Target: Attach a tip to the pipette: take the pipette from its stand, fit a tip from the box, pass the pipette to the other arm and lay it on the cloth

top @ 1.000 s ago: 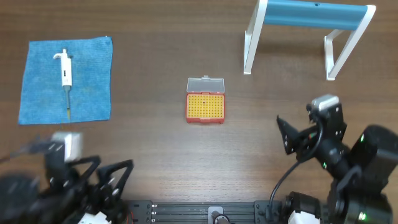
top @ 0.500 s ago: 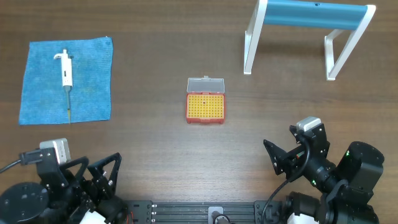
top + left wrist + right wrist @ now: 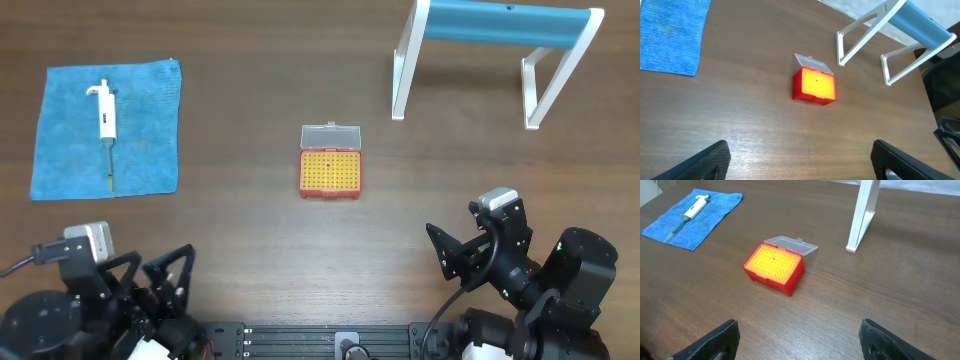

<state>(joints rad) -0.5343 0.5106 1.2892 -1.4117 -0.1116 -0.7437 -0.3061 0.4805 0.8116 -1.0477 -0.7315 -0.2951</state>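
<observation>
A white pipette (image 3: 104, 115) with a tip lies on the blue cloth (image 3: 150, 140) at the table's far left; in the right wrist view the pipette (image 3: 695, 207) rests on the cloth (image 3: 710, 217). The red tip box (image 3: 330, 172) stands mid-table with its clear lid open, holding yellow tips (image 3: 774, 265). My left gripper (image 3: 170, 262) is open near the front left edge, holding nothing. At the front right, my right gripper (image 3: 441, 250) is open too, nothing between its fingers. Both are well short of the box.
The white-legged stand with a blue bar (image 3: 505, 22) sits at the back right with nothing on it. In the left wrist view the box (image 3: 815, 86), stand (image 3: 920, 25) and a corner of cloth (image 3: 665, 35) lie ahead on brown wood.
The right arm drew back toward its base and the left arm shifted slightly left over the first half second, then stayed almost still. The pipette, cloth and box have not moved.
</observation>
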